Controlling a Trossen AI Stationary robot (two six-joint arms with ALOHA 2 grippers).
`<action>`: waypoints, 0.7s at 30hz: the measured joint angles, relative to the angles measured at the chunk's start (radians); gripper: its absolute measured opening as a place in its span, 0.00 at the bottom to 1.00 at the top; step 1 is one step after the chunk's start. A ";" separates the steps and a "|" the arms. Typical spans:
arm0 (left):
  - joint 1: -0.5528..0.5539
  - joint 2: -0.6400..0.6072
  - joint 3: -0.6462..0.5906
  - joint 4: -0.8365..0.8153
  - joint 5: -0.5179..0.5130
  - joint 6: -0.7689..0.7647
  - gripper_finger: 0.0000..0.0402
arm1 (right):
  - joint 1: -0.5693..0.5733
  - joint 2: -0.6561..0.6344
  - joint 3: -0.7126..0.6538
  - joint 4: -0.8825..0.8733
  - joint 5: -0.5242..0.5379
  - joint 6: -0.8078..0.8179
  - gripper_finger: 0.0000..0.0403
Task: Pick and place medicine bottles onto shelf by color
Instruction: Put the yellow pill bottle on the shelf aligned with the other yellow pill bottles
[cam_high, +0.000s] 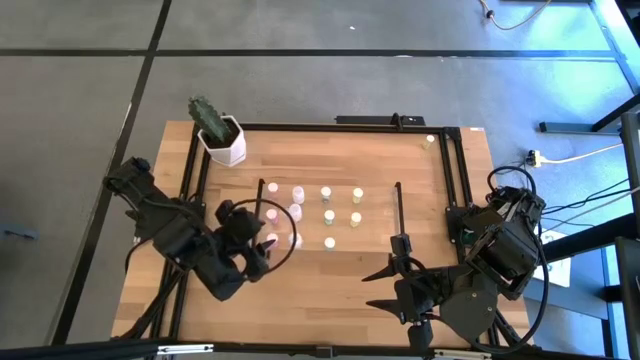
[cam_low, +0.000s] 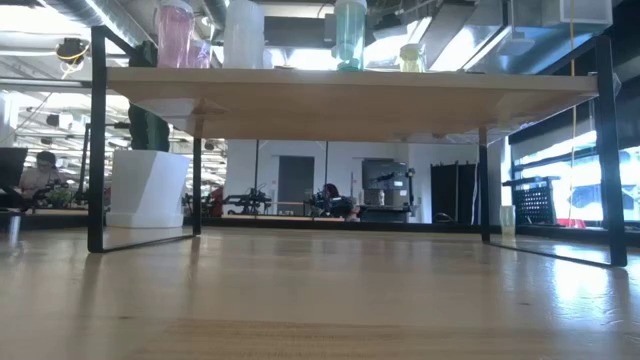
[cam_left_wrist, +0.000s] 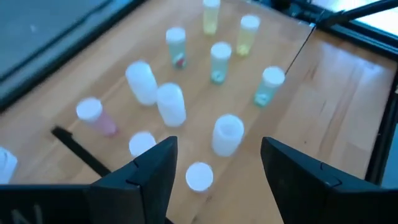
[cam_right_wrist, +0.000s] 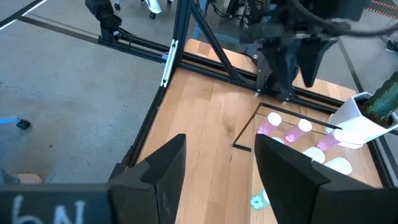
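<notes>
The shelf (cam_low: 340, 100) is smooth light wood on thin black metal frames; the bottles (cam_left_wrist: 264, 87) look translucent plastic — caps matt.

Grey concrete floor (cam_high: 300, 30) runs all round the wooden table (cam_high: 330, 290), crossed by dark seams. Off to one side, white and yellow cables (cam_high: 580, 155) trail over it. Across the tabletop the room opens into a long, bright workspace — glass partitions (cam_low: 290, 180), a dark door (cam_low: 296, 183), a black cabinet (cam_low: 455, 192), pale ceiling lights. A person (cam_low: 40, 175) sits at a desk far back — details too small to tell.
</notes>
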 joint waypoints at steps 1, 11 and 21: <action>-0.009 0.000 0.003 0.000 -0.018 0.014 0.56 | 0.000 0.000 0.000 0.000 0.000 0.000 0.48; -0.082 0.000 0.008 -0.002 -0.107 0.038 0.56 | 0.000 0.000 0.000 0.000 0.000 0.000 0.48; -0.109 0.000 0.008 -0.002 -0.131 0.008 0.56 | -0.008 0.000 0.000 -0.033 0.056 0.004 0.48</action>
